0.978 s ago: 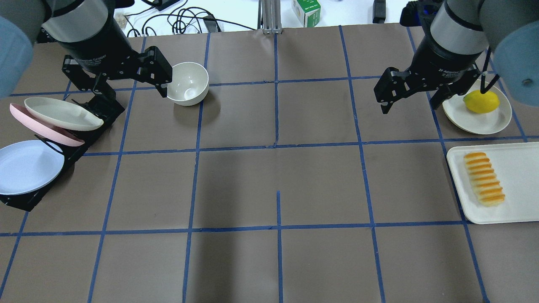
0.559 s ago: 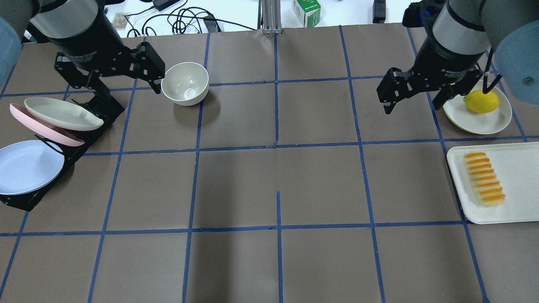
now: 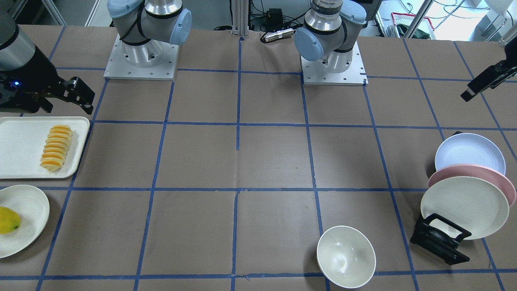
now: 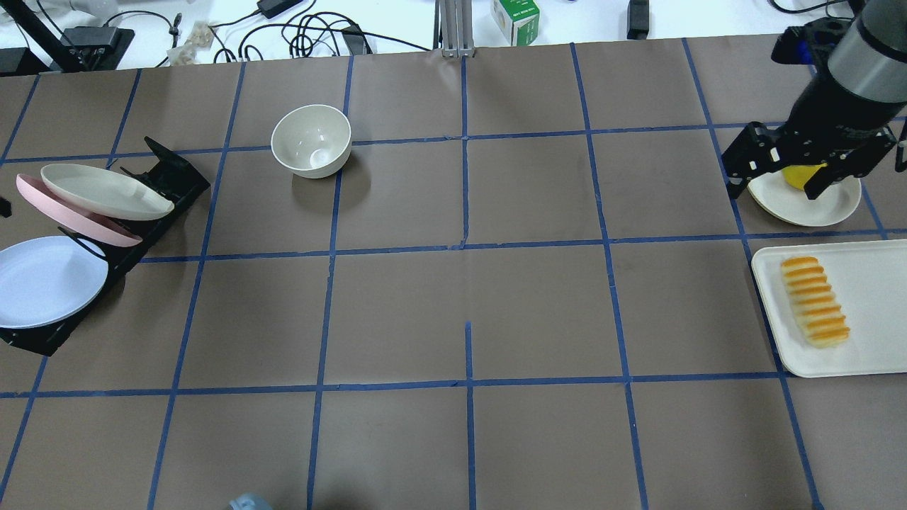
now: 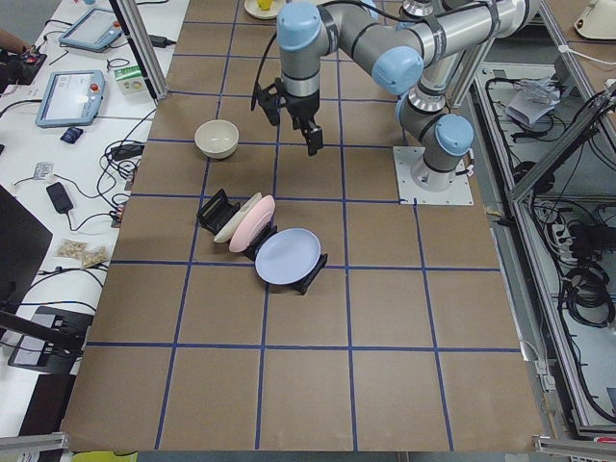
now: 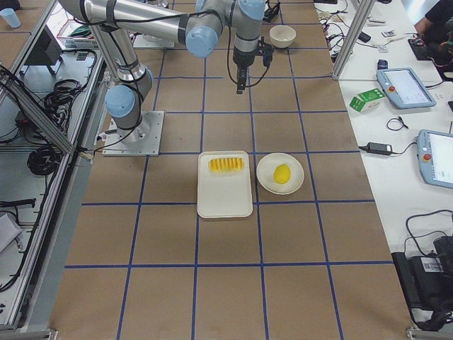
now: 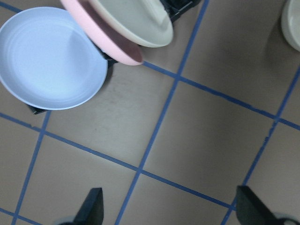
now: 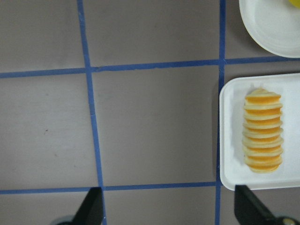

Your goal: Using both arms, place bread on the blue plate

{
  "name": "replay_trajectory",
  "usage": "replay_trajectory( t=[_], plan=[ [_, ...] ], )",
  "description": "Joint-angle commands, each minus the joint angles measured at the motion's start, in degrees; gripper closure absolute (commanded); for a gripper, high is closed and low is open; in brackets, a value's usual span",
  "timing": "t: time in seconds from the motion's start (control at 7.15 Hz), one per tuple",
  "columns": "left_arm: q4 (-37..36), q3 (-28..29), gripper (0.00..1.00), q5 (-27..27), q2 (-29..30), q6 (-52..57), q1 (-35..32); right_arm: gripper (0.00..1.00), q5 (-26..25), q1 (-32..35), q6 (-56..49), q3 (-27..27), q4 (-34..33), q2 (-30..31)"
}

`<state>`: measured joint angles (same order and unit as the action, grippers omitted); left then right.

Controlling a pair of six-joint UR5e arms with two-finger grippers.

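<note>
The bread [image 4: 815, 301] lies on a white tray [image 4: 868, 354] at the table's right edge; it also shows in the right wrist view [image 8: 262, 131]. The blue plate [image 4: 46, 281] leans in a black rack [image 4: 170, 173] at the far left and shows in the left wrist view [image 7: 51, 58]. My right gripper [image 4: 774, 188] is open and empty, above bare table left of the tray. My left gripper [image 7: 168, 208] is open and empty, above the table beside the rack, outside the overhead view. It also shows in the exterior left view [image 5: 289, 125].
A pink plate [image 4: 71, 212] and a cream plate [image 4: 106, 191] lean in the same rack. A cream bowl [image 4: 312, 140] stands at the back left. A lemon [image 3: 8, 220] sits on a cream plate [image 4: 815, 209] beyond the tray.
Both arms swung outward. The left gripper moved left out of the overhead view. The right gripper moved right, toward the tray. Both stayed open.
</note>
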<state>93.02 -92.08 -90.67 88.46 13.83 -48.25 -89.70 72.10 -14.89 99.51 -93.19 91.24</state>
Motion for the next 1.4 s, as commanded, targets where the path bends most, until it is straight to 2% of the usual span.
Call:
replay_trajectory(
  t=[0.0,0.14,0.28,0.42,0.56,0.84,1.26],
  plan=[
    [-13.9,-5.8,0.00,0.0,2.1,4.3,9.0,0.00,-3.0,-7.6,-6.4,7.2,-12.2,-1.9],
    [-18.3,-7.1,0.00,0.0,4.5,4.2,11.4,0.00,-3.5,-10.7,-10.3,10.5,-14.8,-2.4],
    [-19.2,-7.3,0.00,-0.1,7.7,3.6,11.6,0.00,-3.5,-13.6,-11.3,13.8,-20.1,-4.5],
    [-22.7,-7.3,0.00,-0.3,10.5,3.3,12.0,0.00,-3.6,-15.9,-15.4,15.8,-26.2,-5.9],
    [-25.8,-7.8,0.00,-0.8,13.7,3.0,12.1,0.00,-3.6,-16.7,-17.3,17.2,-28.8,-7.7],
    [-33.0,-7.6,0.01,-7.3,17.5,2.6,12.1,0.00,-4.9,-17.5,-17.3,17.3,-29.4,-10.4],
    [-33.8,-8.9,0.17,-9.0,21.0,1.0,12.0,0.00,-5.3,-18.1,-16.9,17.4,-31.4,-14.2]
  ],
)
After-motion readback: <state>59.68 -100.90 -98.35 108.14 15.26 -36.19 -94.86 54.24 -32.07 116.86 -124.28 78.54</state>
